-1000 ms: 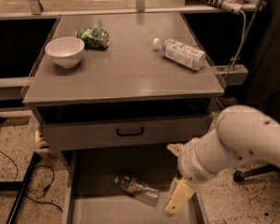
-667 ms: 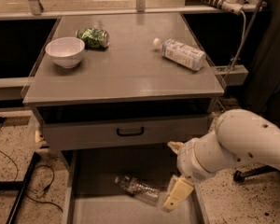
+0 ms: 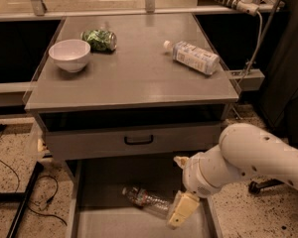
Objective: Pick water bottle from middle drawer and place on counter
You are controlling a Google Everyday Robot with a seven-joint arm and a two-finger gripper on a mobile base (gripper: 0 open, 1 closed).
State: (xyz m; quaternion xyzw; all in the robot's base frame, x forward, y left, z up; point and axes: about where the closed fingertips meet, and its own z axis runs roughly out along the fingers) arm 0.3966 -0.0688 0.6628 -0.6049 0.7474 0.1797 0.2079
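The water bottle (image 3: 146,201), small, clear and crinkled with a dark label band, lies on its side on the floor of the open middle drawer (image 3: 114,180), low in the camera view. My gripper (image 3: 181,208) hangs down into the drawer at the end of my white arm (image 3: 248,160). It is just right of the bottle and close against its right end. The grey counter (image 3: 134,76) is the cabinet top above.
On the counter are a white bowl (image 3: 69,54), a green can (image 3: 100,39) and a larger white-labelled bottle (image 3: 193,57) lying on its side. A closed drawer front with a black handle (image 3: 139,139) sits above the open drawer. Cables lie on the floor at left.
My gripper has shifted slightly left and down, closer to the water bottle. The bottle and the things on the counter have not moved.
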